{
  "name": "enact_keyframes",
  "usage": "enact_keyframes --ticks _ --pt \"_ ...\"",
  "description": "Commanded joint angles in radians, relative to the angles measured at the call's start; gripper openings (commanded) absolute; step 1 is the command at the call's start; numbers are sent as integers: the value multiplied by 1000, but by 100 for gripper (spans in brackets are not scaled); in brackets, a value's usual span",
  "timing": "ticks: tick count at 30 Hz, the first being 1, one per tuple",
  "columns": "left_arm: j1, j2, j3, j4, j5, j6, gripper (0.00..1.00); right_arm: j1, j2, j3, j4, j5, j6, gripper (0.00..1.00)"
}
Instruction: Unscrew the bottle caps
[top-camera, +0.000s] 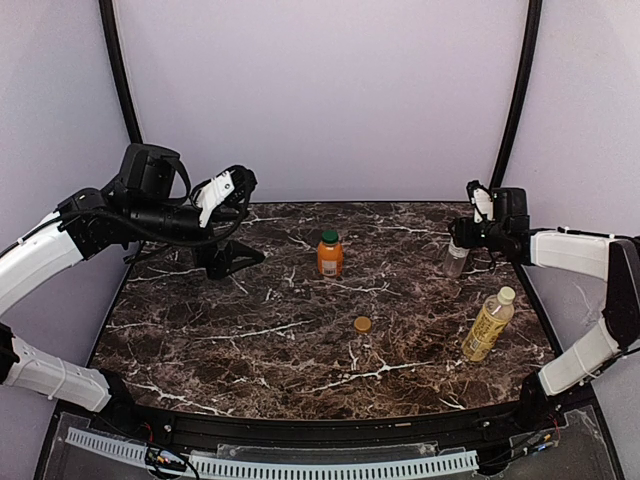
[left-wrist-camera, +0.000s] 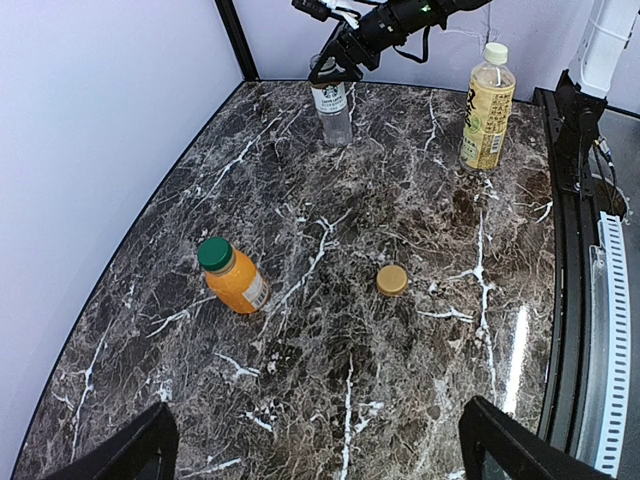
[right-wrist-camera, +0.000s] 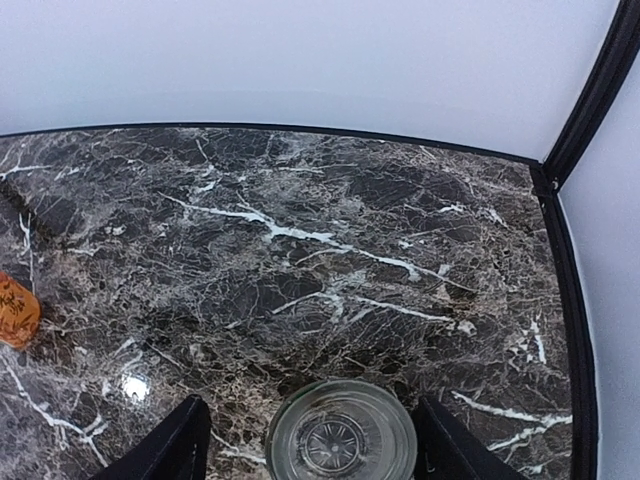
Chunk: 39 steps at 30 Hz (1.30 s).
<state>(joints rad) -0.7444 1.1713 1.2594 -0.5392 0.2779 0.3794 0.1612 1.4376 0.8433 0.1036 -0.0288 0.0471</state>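
Observation:
The short orange bottle (top-camera: 330, 257) stands upright mid-table with its dark green cap (left-wrist-camera: 214, 253) on. The tan-brown cap (top-camera: 362, 324) lies loose on the marble, also in the left wrist view (left-wrist-camera: 391, 280). The slim yellow bottle (top-camera: 488, 325) stands at the right with its cream-white cap (left-wrist-camera: 495, 52) on. The clear labelled bottle (left-wrist-camera: 333, 103) stands at the far right with its cap on, the cap between my right gripper's spread fingers. My right gripper (top-camera: 466, 232) is open over that bottle's top. My left gripper (top-camera: 236, 190) is open, empty, raised at the far left.
The dark marble table (top-camera: 250, 330) has a black raised rim. White walls and curved black posts (top-camera: 118, 70) close in the back and sides. A perforated white rail (top-camera: 300, 465) runs along the near edge.

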Motion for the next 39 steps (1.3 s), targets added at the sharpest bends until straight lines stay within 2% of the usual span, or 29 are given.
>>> enact_keyframes --ticks 1,5,9,13,16,22,25,33,39 --pt "-3 -11 2 2 9 7 99 -11 -31 36 -25 -13 0 71" --pt "-3 -13 -1 1 8 7 99 -11 -54 96 -96 -19 -10 90" --pt "-2 -17 -5 2 10 9 99 -11 -99 236 -298 -56 -10 95" --pt "-3 -26 -15 2 12 15 99 -10 -131 422 -631 -172 1 91" --pt "-3 -36 -23 6 11 22 99 -8 -134 553 -905 -205 67 83" --pt "-2 -55 -46 18 14 24 99 34 -209 578 -1255 -139 195 73" --pt "-3 -68 -67 20 6 29 99 71 -275 545 -1347 -90 253 73" --pt "0 -163 -178 58 -6 41 99 108 -419 492 -1489 -77 353 72" --pt "105 -200 -205 60 62 -10 99 129 -478 454 -1560 -72 377 72"
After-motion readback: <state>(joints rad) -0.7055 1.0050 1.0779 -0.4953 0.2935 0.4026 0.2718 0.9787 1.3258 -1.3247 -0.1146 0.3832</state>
